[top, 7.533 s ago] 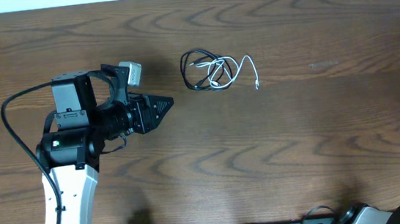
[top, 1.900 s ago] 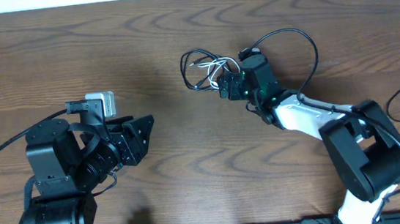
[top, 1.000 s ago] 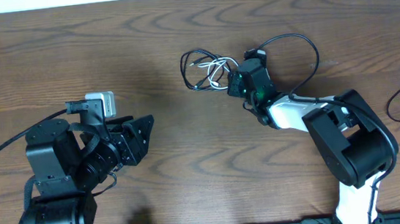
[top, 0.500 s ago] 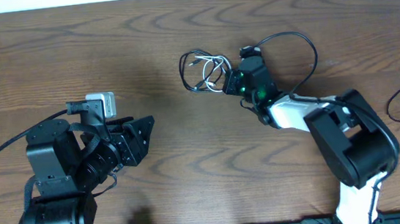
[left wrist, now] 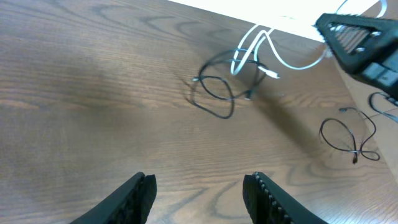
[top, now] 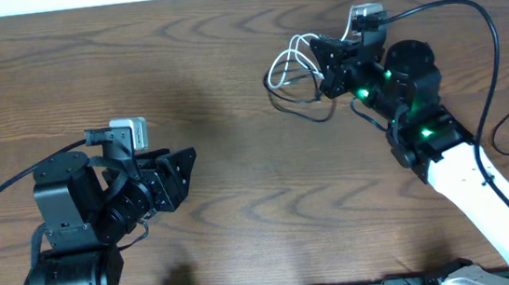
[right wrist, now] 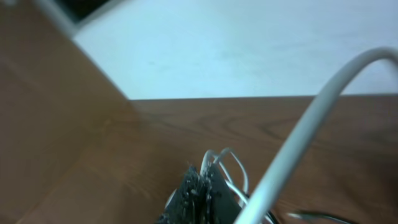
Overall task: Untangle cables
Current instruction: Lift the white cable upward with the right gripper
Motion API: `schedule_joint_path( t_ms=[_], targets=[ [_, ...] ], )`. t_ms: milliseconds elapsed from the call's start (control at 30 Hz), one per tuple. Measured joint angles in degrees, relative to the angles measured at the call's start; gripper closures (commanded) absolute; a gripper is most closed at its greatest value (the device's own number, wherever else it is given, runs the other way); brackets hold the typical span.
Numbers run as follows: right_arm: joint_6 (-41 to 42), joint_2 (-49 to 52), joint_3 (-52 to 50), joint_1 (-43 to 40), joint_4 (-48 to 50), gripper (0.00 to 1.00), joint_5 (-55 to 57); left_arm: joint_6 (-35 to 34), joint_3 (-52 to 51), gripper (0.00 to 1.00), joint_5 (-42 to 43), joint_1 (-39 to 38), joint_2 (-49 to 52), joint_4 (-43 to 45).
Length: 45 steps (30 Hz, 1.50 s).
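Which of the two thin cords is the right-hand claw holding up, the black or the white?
The white cable: it is pinched in the right gripper and hangs in loops, while the black cable has its loop lying on the table.

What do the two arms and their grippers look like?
The left arm and right arm have black joints, white links and a thick black wire each. Green lights glow on the right one. The left gripper and right gripper are black.
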Motion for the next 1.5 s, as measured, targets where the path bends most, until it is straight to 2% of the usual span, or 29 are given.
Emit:
schedule_joint_path(
  t_ms=[67,100,167,267,300,467,733,967,1167,1333,1500],
  targets=[
    [-0.42,-0.83,0.0,0.0,2.91,0.99,-3.1,0.11,0.0,0.29,0.0,0.0,0.04,-0.07],
    [-0.42,-1.14,-0.04,0.0,4.35,0.99,-4.61,0.11,0.0,0.19,0.0,0.0,0.09,-0.07],
    [-0.15,-1.36,0.0,0.0,7.67,0.99,-6.93,0.9,0.0,0.09,0.22,-0.02,0.44,-0.28],
    [0.74,-1.38,0.0,0.0,11.02,0.99,-9.14,2.51,0.0,0.03,2.25,-0.11,1.36,-0.31],
    [1.66,-1.49,0.0,0.0,13.7,0.99,-10.36,5.05,0.0,0.03,4.9,-0.68,2.91,-0.31],
    [6.75,-1.79,-0.22,0.0,25.99,0.99,-13.2,7.89,0.0,0.03,6.6,-1.2,10.1,-0.26],
    [11.78,-1.86,0.35,0.0,28.76,0.99,-14.95,9.35,0.0,0.02,9.16,-1.2,16.09,0.96],
    [15.54,-1.86,5.64,0.0,31.67,0.99,-19.1,15.93,0.0,0.02,14.08,-1.2,16.31,3.61],
    [17.7,-1.95,8.85,0.02,31.78,0.99,-21.42,18.14,0.0,0.05,18.27,-1.6,16.81,8.39],
    [18.6,-1.97,9.27,1.01,31.74,0.99,-21.84,22.6,0.0,0.05,23.65,-7.28,19.54,11.21],
    [19.69,-2.01,9.94,1.18,33.16,0.99,-23.04,24.52,0.0,0.05,24.9,-13.94,23.82,16.33]
  ],
)
